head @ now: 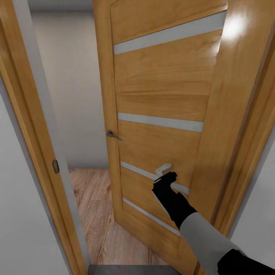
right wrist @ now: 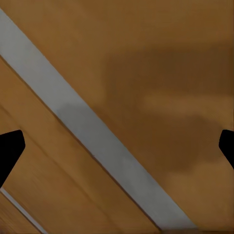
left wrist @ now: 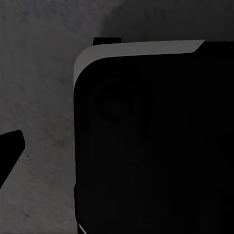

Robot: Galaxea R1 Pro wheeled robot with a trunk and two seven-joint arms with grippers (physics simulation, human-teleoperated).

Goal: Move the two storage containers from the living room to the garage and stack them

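The two storage containers are out of view. An orange wood door point(head: 164, 95) with pale horizontal stripes stands partly open in front of me. My right arm reaches forward and my right gripper point(head: 165, 172) is at the door's lower panel, close to or touching it. In the right wrist view the right gripper point(right wrist: 117, 151) is open, one fingertip point(right wrist: 9, 151) at each side edge, with only door wood and a grey stripe point(right wrist: 87, 131) between them. My left gripper point(left wrist: 117, 151) hangs low over dark grey floor point(left wrist: 44, 73), open and holding nothing, beside my own black body point(left wrist: 156, 146).
The door's lever handle point(head: 112, 134) is at its free edge. The left door frame point(head: 42, 152) carries a strike plate point(head: 55, 166). The gap shows light wood-plank floor point(head: 95, 214) and a white wall point(head: 72, 95). A dark floor strip point(head: 126, 269) lies at the threshold.
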